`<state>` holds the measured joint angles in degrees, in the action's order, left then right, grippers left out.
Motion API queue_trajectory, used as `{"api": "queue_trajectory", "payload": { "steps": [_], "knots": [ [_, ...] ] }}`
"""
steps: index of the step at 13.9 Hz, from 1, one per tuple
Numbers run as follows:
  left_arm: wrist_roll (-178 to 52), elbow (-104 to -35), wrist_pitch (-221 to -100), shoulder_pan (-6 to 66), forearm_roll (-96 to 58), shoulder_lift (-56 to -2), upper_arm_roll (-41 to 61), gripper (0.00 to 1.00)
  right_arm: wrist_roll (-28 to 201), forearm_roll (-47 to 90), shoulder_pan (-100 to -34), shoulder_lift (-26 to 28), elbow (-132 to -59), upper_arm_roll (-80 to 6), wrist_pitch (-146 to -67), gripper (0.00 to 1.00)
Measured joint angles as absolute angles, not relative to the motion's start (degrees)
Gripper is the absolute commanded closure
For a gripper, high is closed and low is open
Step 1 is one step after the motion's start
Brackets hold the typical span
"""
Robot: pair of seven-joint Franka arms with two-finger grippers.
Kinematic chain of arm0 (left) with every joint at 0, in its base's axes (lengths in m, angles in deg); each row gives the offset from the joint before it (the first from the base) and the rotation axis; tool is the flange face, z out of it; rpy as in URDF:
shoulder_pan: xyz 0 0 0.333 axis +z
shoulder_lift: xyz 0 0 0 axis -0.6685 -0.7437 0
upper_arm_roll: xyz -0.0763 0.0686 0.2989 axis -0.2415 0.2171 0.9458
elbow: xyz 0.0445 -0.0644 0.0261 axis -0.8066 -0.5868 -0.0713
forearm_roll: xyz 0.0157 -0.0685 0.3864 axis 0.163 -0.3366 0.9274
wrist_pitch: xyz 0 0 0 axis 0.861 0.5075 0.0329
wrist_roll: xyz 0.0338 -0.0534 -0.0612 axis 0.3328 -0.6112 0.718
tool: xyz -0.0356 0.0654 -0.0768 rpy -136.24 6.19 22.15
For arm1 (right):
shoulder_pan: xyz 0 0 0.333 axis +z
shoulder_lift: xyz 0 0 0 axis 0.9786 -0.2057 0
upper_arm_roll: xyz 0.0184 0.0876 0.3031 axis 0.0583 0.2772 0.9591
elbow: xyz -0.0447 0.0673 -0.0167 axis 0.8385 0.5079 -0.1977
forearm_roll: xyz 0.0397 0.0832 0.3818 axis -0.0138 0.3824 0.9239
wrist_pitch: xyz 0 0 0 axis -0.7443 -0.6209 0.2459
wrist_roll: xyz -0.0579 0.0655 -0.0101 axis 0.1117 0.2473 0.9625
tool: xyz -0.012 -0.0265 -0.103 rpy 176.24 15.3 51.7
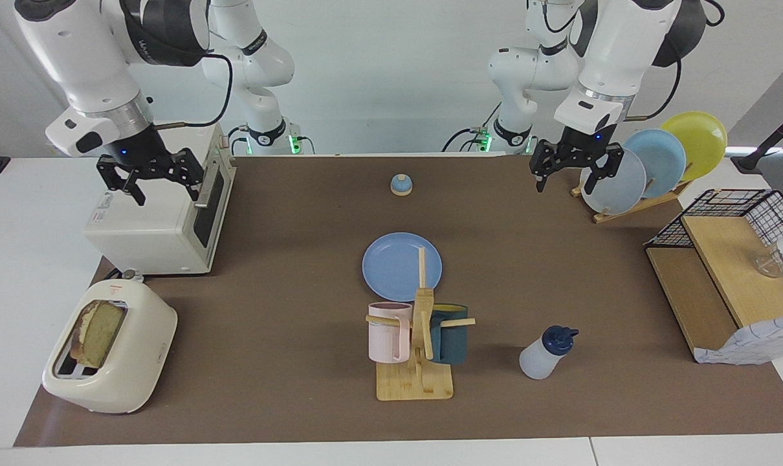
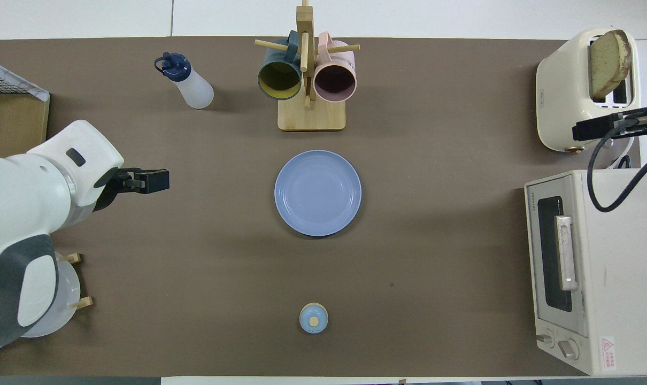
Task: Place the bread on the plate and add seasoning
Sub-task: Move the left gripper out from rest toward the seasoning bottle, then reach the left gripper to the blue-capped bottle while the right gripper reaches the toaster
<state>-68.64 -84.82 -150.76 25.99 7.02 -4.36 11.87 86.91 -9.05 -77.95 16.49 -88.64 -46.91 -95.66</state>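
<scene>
Facing view gives you the left hand (image 1: 573, 167) up in the air over the worktop (image 1: 288, 272) just beside the rack of plates (image 1: 650, 165) at the left arm's end, fingers spread apart, nothing held. Right hand (image 1: 151, 175) hangs over the toaster oven (image 1: 165, 226) at the right arm's end, fingers also spread, nothing in them.

You'll find the bread (image 1: 96, 332) standing upright in the slot of the cream toaster (image 1: 116, 359), which sits farther from the robots than the toaster oven; no hand touches it. Blue plate (image 1: 402, 266) lies flat mid-worktop and bare, just nearer to the robots than the mug tree (image 1: 415, 346) with its pink and dark teal mugs. Seasoning (image 1: 547, 353) bottle with navy cap stands beside the mug tree, toward the left arm's end, well apart from the plate. Small bell (image 1: 401, 185) sits nearer to the robots than the plate.

Overhead view shows you the left hand (image 2: 149, 181) over bare worktop between the plate (image 2: 317, 192) and the left arm's edge, and the right hand (image 2: 596, 128) over the gap between toaster (image 2: 569, 101) and oven
</scene>
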Motion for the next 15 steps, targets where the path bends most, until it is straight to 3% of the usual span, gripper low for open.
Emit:
{"api": "queue_trajectory", "payload": {
  "steps": [6,12,15],
  "knots": [
    [-65.7,-99.7,-178.4,24.9,7.0,-5.7,11.8,0.00,87.5,-9.1,-81.9,14.1,-91.6,-47.0,-108.0,0.00],
    [-65.7,-101.0,-199.8,24.9,7.0,-18.6,11.8,0.00,88.0,-9.2,-84.5,6.2,-91.9,-47.1,-121.0,0.00],
    [-65.7,-99.9,-204.3,24.9,7.0,-23.8,11.8,0.00,90.7,-9.6,-85.2,3.5,-91.8,-47.1,-126.2,0.00]
  ]
}}
